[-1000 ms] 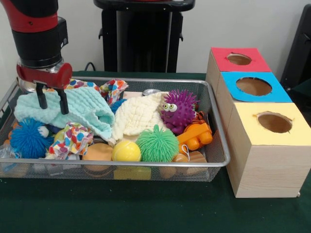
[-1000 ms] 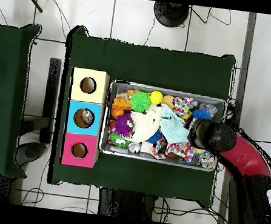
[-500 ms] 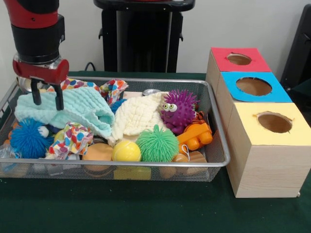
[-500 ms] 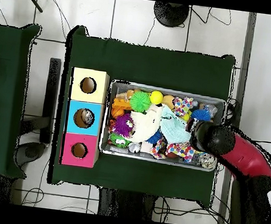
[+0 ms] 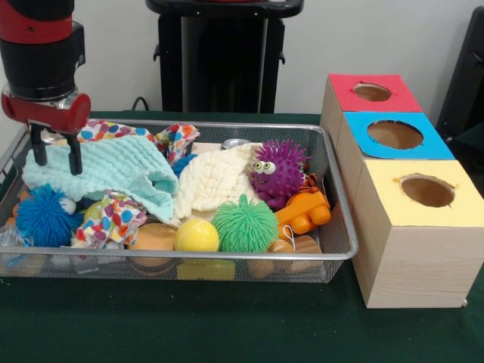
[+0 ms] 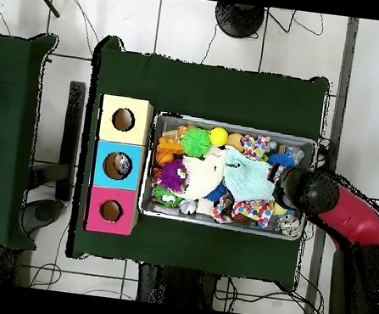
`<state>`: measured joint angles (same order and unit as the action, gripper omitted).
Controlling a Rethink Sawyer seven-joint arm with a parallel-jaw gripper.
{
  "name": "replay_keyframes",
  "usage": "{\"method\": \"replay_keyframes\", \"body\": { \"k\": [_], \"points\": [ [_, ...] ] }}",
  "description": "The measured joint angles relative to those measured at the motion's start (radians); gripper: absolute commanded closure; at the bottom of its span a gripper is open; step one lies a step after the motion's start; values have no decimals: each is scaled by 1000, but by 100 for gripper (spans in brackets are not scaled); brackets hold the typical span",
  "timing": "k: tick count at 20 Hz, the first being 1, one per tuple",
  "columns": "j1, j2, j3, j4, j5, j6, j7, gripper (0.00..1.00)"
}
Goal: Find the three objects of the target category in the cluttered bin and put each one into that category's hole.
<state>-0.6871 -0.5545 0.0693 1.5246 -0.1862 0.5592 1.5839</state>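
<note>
Gripper hangs over the nine o'clock end of the bin, fingers parted and empty, tips above the mint cloth. Spiky balls lie beyond: blue at six o'clock, green toward four.

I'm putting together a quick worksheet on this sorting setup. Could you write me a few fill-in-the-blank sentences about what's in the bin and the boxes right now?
1. The three wooden boxes have red, blue and ____ tops; the blue box sits in the middle.
2. The purple spiky toy with googly eyes lies next to the ____ cream cloth.
3. The end effector hangs over the ____ cloth at the bin's end farthest from the boxes.
4. The yellow ball sits beside a green ____ ball.

Missing words: yellow; folded; mint-green; spiky
</note>
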Motion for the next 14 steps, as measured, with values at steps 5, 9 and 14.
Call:
{"method": "replay_keyframes", "body": {
  "k": [5, 9, 14],
  "points": [
    [-17, 17, 1, -30, 0, 17, 0, 0],
    [-21, 32, 1, -48, 0, 17, 0, 0],
    [-19, 57, 1, -83, -25, 17, 0, 0]
  ]
}}
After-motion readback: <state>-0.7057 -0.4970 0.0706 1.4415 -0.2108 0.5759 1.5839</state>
